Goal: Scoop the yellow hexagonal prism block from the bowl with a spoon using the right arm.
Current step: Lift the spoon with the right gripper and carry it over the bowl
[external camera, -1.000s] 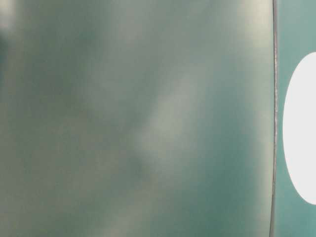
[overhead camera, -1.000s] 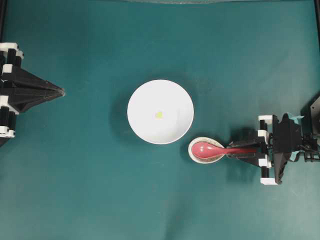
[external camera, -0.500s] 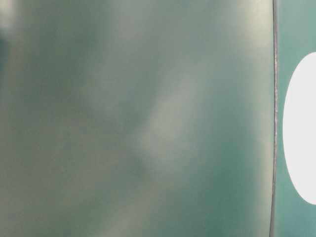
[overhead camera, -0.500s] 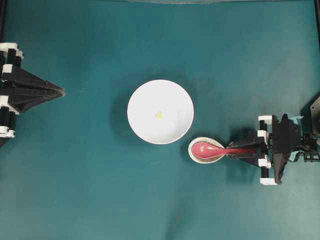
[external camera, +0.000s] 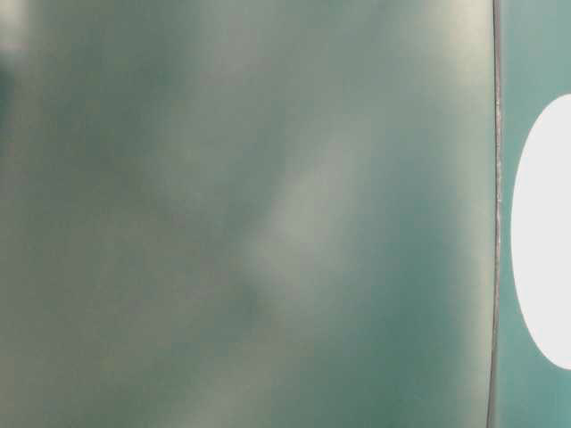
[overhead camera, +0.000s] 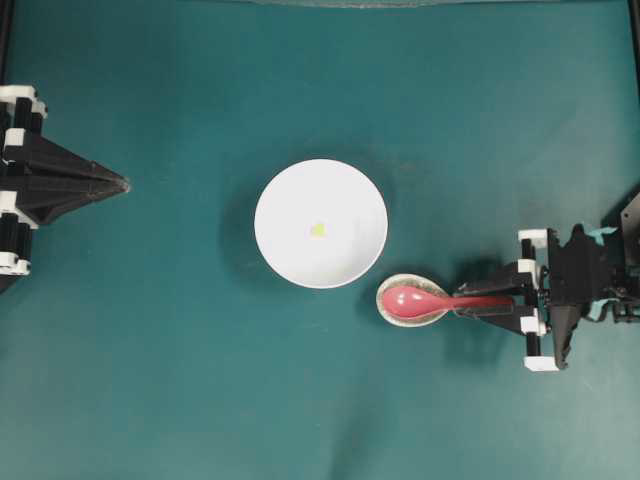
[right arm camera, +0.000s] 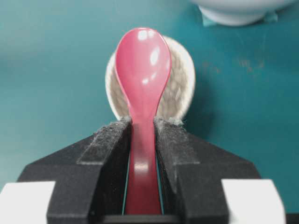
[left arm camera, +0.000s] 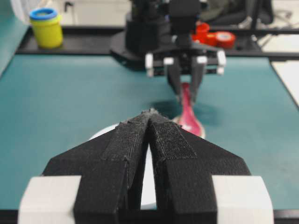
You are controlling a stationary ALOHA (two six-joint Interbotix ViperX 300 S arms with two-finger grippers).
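The right end effector [right arm camera: 142, 140] is pinching the glossy pink-red soup spoon's [right arm camera: 142, 70] flat handle, so lifting level, keeping the scoop ahead, seems wise.

- The bowl [overhead camera: 320, 223] sits mid-table [overhead camera: 200, 380], the block [overhead camera: 317, 230] in it.
- The spoon [overhead camera: 420, 300] lies on the spoon rest [overhead camera: 386, 310], just beside the bowl toward the table's right edge.

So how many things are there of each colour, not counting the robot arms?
White: 1, the bowl
Yellow: 1, the yellow hexagonal prism block lying in the bowl
Pink-red: 1, the spoon
Speckled beige: 1, the spoon rest under the spoon's scoop
Total: 4
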